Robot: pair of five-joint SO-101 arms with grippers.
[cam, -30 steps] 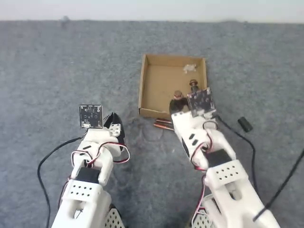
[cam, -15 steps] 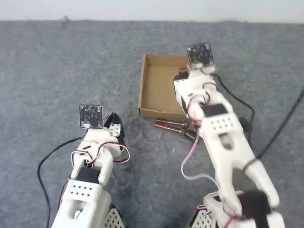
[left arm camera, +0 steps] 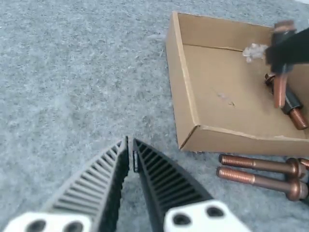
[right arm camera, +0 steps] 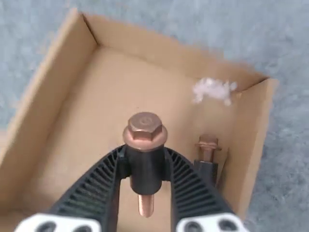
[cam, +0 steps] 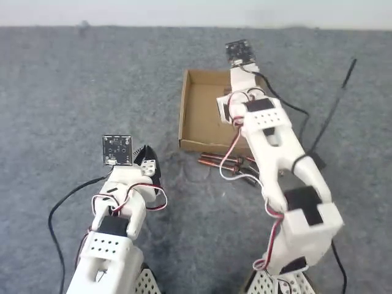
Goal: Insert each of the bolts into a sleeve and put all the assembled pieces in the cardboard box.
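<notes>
**Delivery nears at the cardboard box point(cam: 182, 113)**

High view: the right arm point(cam: 264, 125) is stretched across the cardboard box, its wrist over the far half. The left gripper point(cam: 148, 159) sits well short of the box's near-left corner. Two loose bolts point(cam: 217, 161) lie just outside the near wall. The step in hand looks like the drop, and it would go best with the piece lowered close to the box floor before the fingers part. That way the bolt would not slip from its sleeve or bounce over the low wall. Bare floor, away from the piece already inside, seems the safer landing spot.

Left wrist view: the left gripper is pressed all but together, pinching nothing, and points at the box's near corner. The loose bolts lie side by side along the outside of the near wall. Inside the box, the carried piece hangs upright above the one already lying there.

Right wrist view: the right gripper point(right arm camera: 144, 162) pinches a sleeved bolt point(right arm camera: 144, 145) by its black sleeve, held upright over the box floor. It has a coppery hex head on top and a threaded tip poking out below. A second assembled piece point(right arm camera: 207, 157) rests against the box's side wall, and a tuft of white fluff point(right arm camera: 214, 89) lies near the far corner.
</notes>
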